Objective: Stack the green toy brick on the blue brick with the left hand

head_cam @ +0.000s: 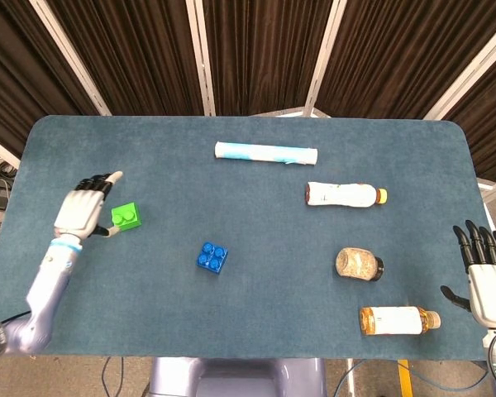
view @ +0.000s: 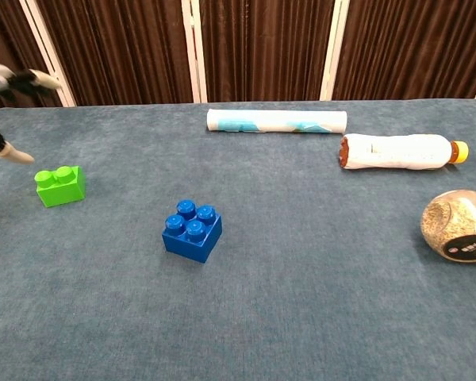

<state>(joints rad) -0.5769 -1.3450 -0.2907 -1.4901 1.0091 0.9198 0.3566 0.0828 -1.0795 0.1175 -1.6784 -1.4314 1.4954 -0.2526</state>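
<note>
Step in hand was the reach: my left hand (head_cam: pixel 83 212) hung just beside the green brick (head_cam: pixel 126 217), fingers apart, holding nothing, with the blue brick (head_cam: pixel 212 257) well apart to its right. Next I needed to close on the green brick. Blue cloth table (head_cam: pixel 256 322); dark curtains (head_cam: pixel 256 50) behind.

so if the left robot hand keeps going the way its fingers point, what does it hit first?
Probably nothing. The left robot hand points up and slightly right, toward the far table edge. The green brick sits beside its thumb, off that line. Its height above the table is unclear.
</note>
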